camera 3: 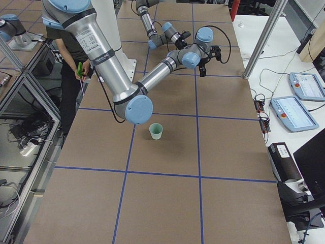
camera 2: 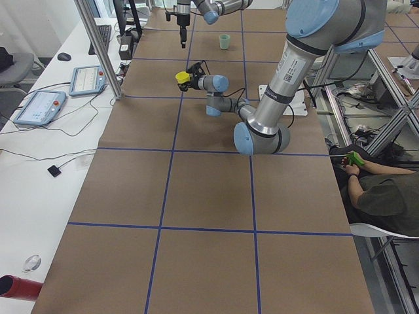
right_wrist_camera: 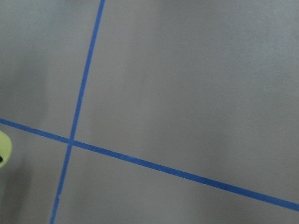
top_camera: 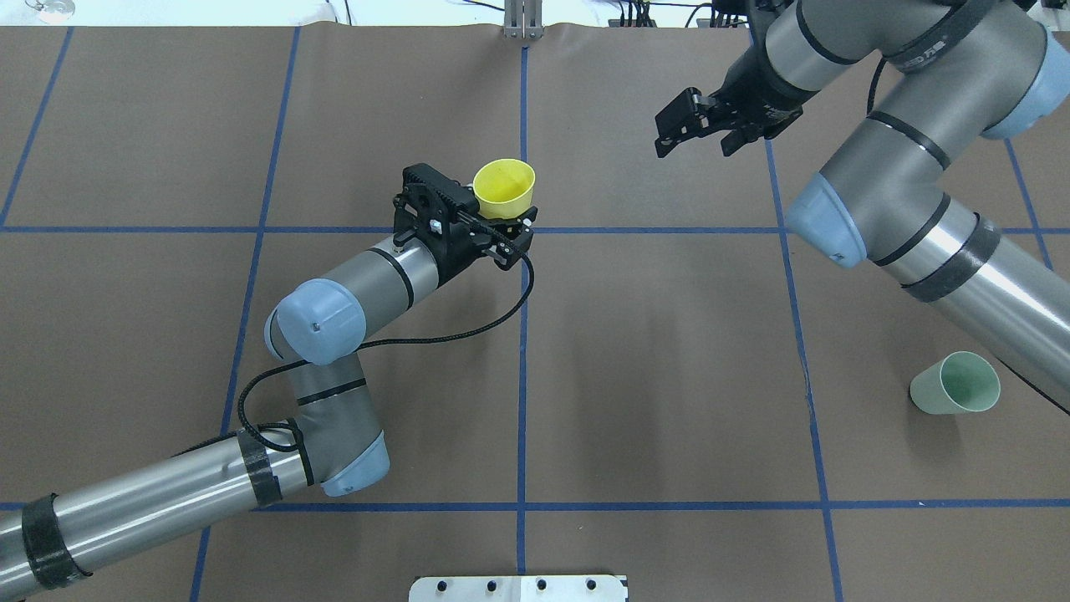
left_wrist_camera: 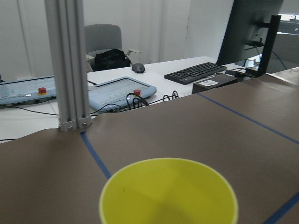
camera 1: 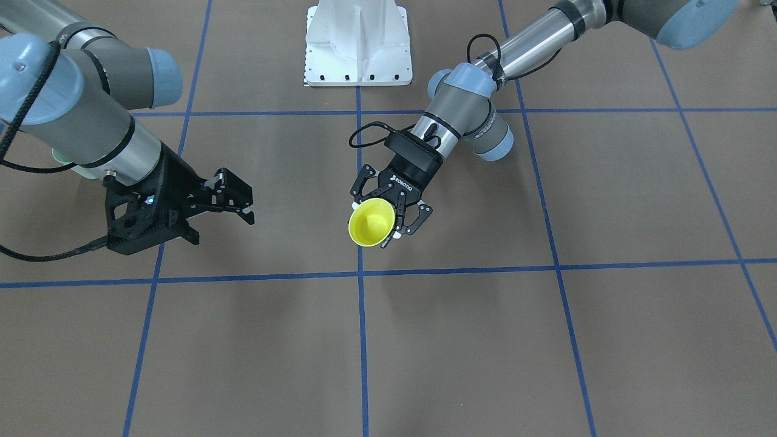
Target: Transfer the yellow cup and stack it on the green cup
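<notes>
The yellow cup (top_camera: 504,191) is held in my left gripper (top_camera: 501,211), which is shut on its wall near the middle of the table. The cup is tilted, with its mouth towards the far side (camera 1: 371,223). The cup fills the bottom of the left wrist view (left_wrist_camera: 168,192). The green cup (top_camera: 955,383) stands upright on the mat at the right, under my right arm. In the front view it is mostly hidden behind that arm (camera 1: 62,158). My right gripper (top_camera: 681,127) is open and empty, hovering far right of the yellow cup (camera 1: 234,197).
The white robot base plate (camera 1: 358,42) sits at the near middle edge. Blue tape lines (top_camera: 522,351) grid the brown mat. An aluminium post (camera 2: 98,46) and control tablets (camera 2: 39,106) stand beyond the far edge. A seated person (camera 2: 380,193) is beside the table.
</notes>
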